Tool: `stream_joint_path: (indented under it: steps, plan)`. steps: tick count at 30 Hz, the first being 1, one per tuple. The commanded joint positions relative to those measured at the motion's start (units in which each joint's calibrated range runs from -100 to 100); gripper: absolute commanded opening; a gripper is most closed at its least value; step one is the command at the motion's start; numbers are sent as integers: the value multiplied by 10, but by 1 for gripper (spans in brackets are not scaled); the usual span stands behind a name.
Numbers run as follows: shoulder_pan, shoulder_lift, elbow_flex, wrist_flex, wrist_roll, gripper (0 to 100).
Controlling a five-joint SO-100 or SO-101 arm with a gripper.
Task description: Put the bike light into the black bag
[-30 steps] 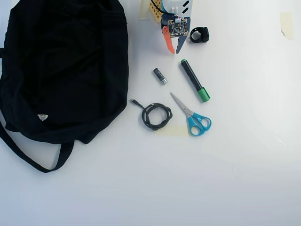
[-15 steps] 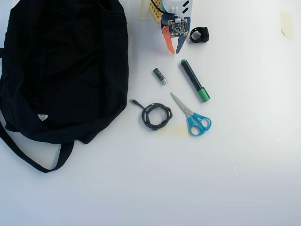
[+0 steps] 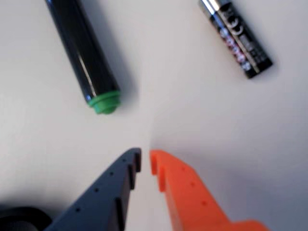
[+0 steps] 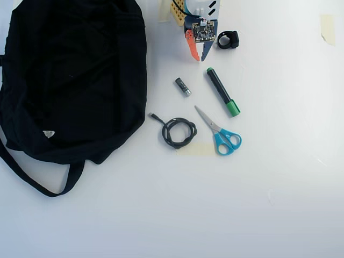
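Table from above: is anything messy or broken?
Nothing stands out. The bike light, battery, marker, scissors and coiled cable lie apart, whole, beside the black bag.

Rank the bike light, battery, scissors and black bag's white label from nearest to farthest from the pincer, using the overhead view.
From the pincer:
1. Bike light, just right.
2. Battery, below.
3. Scissors, lower right.
4. White label on the black bag, far left.
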Motion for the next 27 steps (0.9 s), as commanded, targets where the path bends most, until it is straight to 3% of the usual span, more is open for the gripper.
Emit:
stream_joint_path:
  steps: [1, 11, 19, 27]
  plan:
    - [-5, 2, -46, -5, 2, 2]
    - [-8, 221, -255, -217, -3, 2]
    - [-10, 427, -441, -463, -4, 2]
    - [-3, 703, -779, -511, 2, 2]
